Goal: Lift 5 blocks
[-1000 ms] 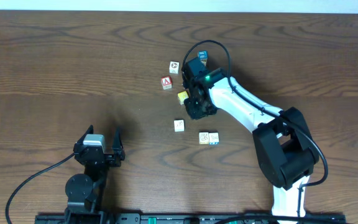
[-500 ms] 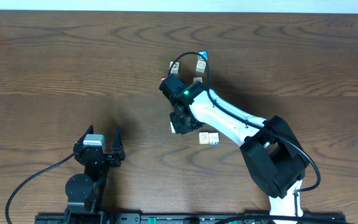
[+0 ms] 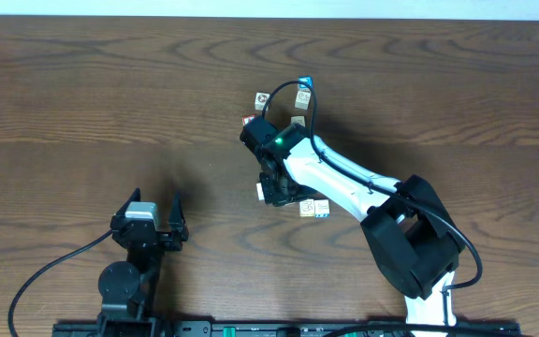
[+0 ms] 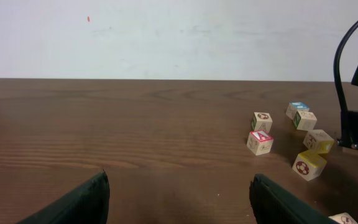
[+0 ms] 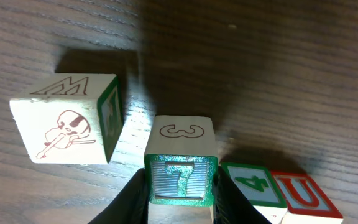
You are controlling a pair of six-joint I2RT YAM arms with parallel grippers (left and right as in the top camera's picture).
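- Right fingers (image 5: 137,198): clenched on the green block (image 5: 180,177), one finger on each side face.
- Green block: just beside the "4" block (image 5: 253,185). Whether it rests on the surface (image 3: 110,94) or hangs clear, I cannot tell.
- "U" block (image 5: 303,196): touching the far side of the "4" block.
- "M" block (image 5: 64,127): near the green block on its other side, apart from it.
- Yellow block (image 4: 309,165): tilted, on the surface near the red "A" block (image 4: 260,142).
- Left fingers (image 4: 79,202): released wide, grasping nothing, well apart from all the blocks.
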